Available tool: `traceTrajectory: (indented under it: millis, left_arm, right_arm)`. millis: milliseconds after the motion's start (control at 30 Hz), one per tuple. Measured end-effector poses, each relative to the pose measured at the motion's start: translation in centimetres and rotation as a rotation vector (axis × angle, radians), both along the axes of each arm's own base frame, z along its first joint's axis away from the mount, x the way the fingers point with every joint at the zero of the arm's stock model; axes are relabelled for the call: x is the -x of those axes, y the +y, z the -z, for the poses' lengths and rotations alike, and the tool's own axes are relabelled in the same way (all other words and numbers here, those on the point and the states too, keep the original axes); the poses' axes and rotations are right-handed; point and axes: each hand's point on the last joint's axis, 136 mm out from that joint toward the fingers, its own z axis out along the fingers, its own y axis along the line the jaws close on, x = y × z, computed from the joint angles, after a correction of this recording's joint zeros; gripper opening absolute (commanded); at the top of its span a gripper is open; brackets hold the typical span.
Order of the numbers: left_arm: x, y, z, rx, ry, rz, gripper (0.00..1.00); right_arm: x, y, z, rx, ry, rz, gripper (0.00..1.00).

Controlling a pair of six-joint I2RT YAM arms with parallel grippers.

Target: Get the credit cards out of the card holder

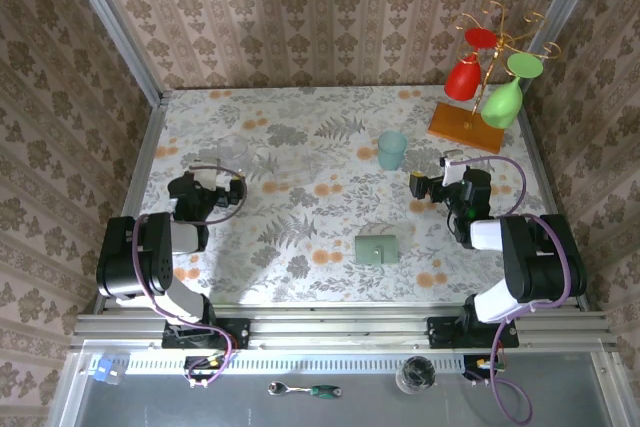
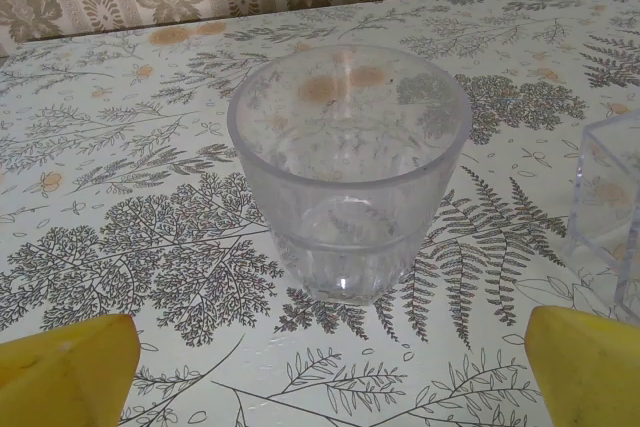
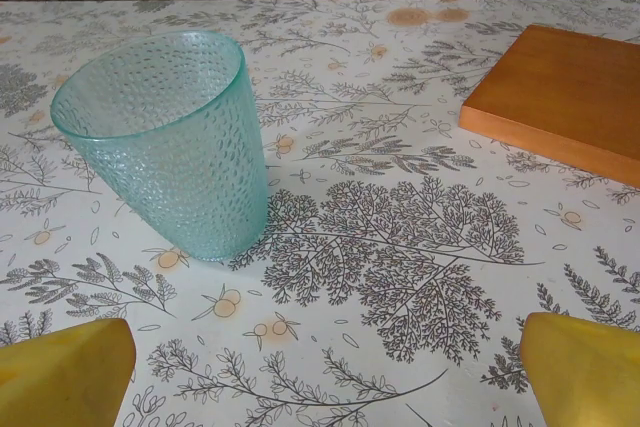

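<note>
The card holder, a small flat grey-green wallet, lies closed on the leaf-patterned table, near the front and right of centre. The credit cards are hidden; no card shows on the table. My left gripper is far to the wallet's left and stands open, its yellow fingertips wide apart over bare tablecloth. In the left wrist view the left gripper faces a clear glass. My right gripper hovers behind and to the right of the wallet. It is also open with nothing between its fingers.
A clear glass stands just ahead of the left gripper, with a clear plastic box to its right. A pale teal cup stands ahead of the right gripper. An orange wooden base with red and green glasses fills the back right corner.
</note>
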Motion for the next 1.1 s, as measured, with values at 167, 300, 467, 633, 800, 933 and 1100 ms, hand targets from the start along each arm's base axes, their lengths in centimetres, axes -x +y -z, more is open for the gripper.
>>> traceTrajectory:
  millis: [167,300,467,633,800,933,1100]
  left_arm:
    - [0.0,0.0,-0.1,0.000,-0.003,0.000,1.00]
    - [0.0,0.0,-0.1,0.000,-0.003,0.000,1.00]
    - [0.0,0.0,-0.1,0.000,-0.003,0.000,1.00]
    - [0.0,0.1,-0.1,-0.001,-0.003,-0.004,1.00]
    - [-0.2,0.8,0.0,-0.013,-0.001,-0.044,1.00]
    - [-0.2,1.0,0.0,-0.017,-0.002,-0.055,1.00]
    - [-0.3,1.2,0.0,-0.021,-0.001,-0.066,1.00]
  right_arm:
    - [0.0,0.1,0.0,-0.002,0.000,-0.005,1.00]
    - [0.0,0.1,-0.1,-0.003,-0.004,-0.008,1.00]
    - [0.0,0.2,-0.1,-0.004,-0.006,-0.011,1.00]
    - [0.0,0.2,-0.1,-0.005,-0.006,-0.010,1.00]
    - [-0.1,-0.1,-0.1,0.000,-0.006,0.005,1.00]
    - [-0.1,-0.2,-0.1,0.003,-0.006,0.011,1.00]
    - [-0.1,-0.2,-0.1,0.003,-0.006,0.013,1.00]
